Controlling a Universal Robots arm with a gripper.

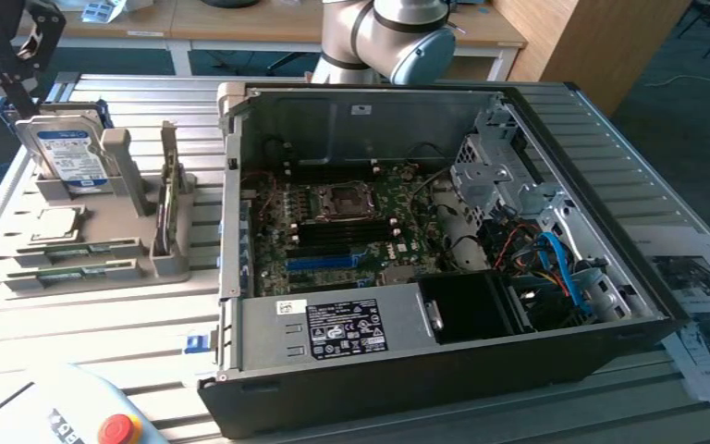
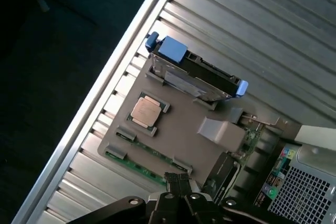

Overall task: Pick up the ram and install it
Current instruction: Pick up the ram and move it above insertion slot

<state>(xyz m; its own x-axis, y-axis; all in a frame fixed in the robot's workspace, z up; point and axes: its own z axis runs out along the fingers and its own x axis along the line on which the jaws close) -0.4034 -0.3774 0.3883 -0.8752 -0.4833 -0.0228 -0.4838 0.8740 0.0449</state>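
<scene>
We see the open computer case [image 1: 454, 259] lying on the slatted metal table [image 1: 96, 333], its motherboard [image 1: 343, 231] exposed and the black memory slots [image 1: 324, 262] bare. At the exterior view's left, well apart from those slots, stands the grey parts holder [image 1: 145, 222]. It carries a hard drive [image 1: 69, 153] upright at its far end, the square silver processor [image 1: 56, 222] in the middle, and two ram [image 1: 74, 274] sticks standing on edge in grooves at its near edge.

The gripper [image 1: 16, 79] hangs above the far left of the holder. In the wrist view its fingers [image 2: 178, 178] are pressed together and hold nothing. They sit over the holder's edge, high above the green ram [image 2: 137, 163].

We judge the pick-up step to be in hand, at the approach. Nothing is grasped and nothing is installed. Taking a stick calls for the fingers to part, line up across its flat faces, and come down squarely between the groove's clips.
</scene>
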